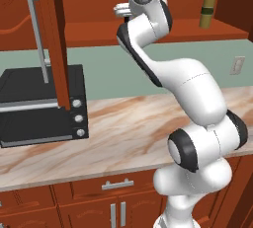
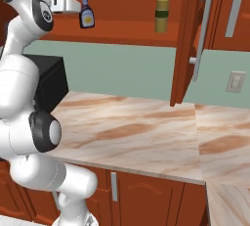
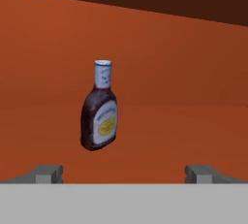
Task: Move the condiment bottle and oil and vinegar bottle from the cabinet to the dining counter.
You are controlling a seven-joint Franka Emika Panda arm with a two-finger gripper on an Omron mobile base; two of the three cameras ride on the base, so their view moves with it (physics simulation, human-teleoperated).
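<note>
While the white arm is reaching up into the open reddish-brown wood wall cabinet (image 2: 122, 30), its two-finger end effector (image 3: 128, 173) is pointing straight at the small squat dark-brown condiment bottle with the blue cap and pale label (image 3: 99, 106), fingers spread wide and holding nothing. In the hand view the bottle is standing upright on the cabinet shelf, long axis vertical, ahead of the fingertips and a little toward the left one rather than centred in the gap; still apart, not touching. From the right base view the end effector (image 2: 73, 6) is sitting just beside the bottle (image 2: 87, 12). The taller slim olive-yellow oil and vinegar bottle with the pale spout (image 2: 162, 9) is standing farther right on the same shelf, well apart. My read: a short forward advance, nudged toward the bottle, is what a grasp needs.
</note>
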